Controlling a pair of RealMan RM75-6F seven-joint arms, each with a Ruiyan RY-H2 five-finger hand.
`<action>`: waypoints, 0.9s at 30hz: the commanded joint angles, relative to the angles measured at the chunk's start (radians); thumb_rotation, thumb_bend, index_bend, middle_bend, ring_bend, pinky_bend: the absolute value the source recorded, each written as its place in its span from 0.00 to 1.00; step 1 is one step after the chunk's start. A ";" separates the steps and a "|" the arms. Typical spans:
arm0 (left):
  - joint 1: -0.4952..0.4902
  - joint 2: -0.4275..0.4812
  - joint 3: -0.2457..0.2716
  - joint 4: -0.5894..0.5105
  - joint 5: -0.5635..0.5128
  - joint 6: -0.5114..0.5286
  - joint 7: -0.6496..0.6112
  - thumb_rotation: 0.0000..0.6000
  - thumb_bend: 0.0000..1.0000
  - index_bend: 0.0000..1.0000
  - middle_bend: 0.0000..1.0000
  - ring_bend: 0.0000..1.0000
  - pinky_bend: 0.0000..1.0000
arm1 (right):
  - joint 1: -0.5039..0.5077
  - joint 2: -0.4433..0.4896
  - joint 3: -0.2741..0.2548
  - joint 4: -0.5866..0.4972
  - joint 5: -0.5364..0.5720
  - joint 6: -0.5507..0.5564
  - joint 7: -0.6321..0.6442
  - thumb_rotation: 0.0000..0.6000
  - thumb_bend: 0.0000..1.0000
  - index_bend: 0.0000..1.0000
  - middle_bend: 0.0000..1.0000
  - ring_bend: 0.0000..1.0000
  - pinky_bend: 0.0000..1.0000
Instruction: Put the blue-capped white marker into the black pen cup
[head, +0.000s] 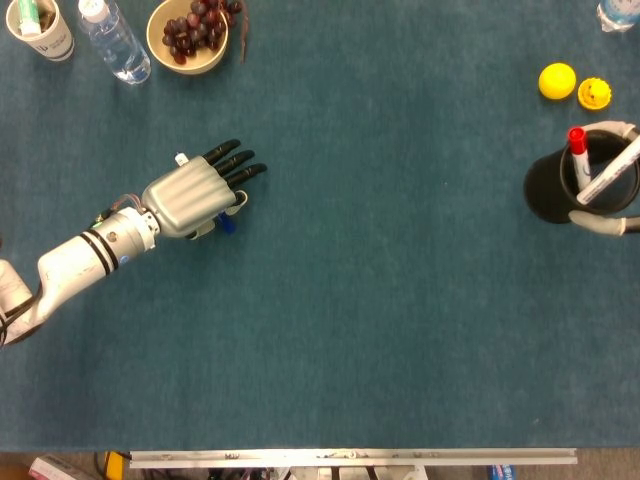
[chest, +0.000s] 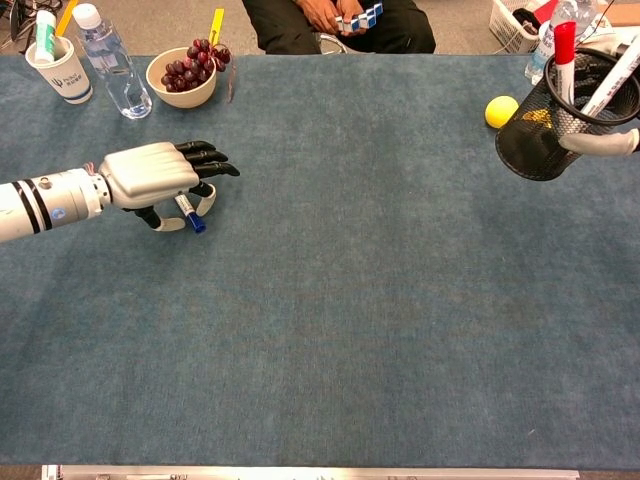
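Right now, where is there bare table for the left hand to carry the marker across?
Bare cloth runs between the left hand and the black pen cup. Crowded spots: the grape bowl and water bottle corner, and the yellow ball beside the cup.

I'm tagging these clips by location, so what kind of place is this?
Probably an office or lab set up for robot teleoperation: a table under blue-grey felt with desk items and snacks, namely a black pen cup of markers, a bowl of grapes and a water bottle.

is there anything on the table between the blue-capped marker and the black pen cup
Nothing visible. The marker sits under the left hand at the table's left side, the pen cup is held by the right hand at the far right, and the cloth between them is bare.
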 joint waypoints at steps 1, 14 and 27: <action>-0.002 -0.006 0.003 0.007 -0.003 -0.001 -0.002 1.00 0.30 0.50 0.07 0.00 0.00 | -0.002 0.000 0.001 0.000 0.001 0.001 0.001 1.00 0.43 0.44 0.42 0.38 0.34; -0.010 -0.027 0.010 0.013 -0.021 0.002 -0.032 1.00 0.30 0.56 0.07 0.00 0.00 | -0.010 0.002 0.002 0.007 0.001 0.003 0.003 1.00 0.43 0.45 0.42 0.38 0.34; 0.014 0.124 -0.041 -0.196 -0.093 0.096 -0.143 1.00 0.30 0.60 0.12 0.00 0.00 | 0.040 -0.039 0.003 0.010 -0.040 -0.043 -0.022 1.00 0.43 0.45 0.43 0.38 0.34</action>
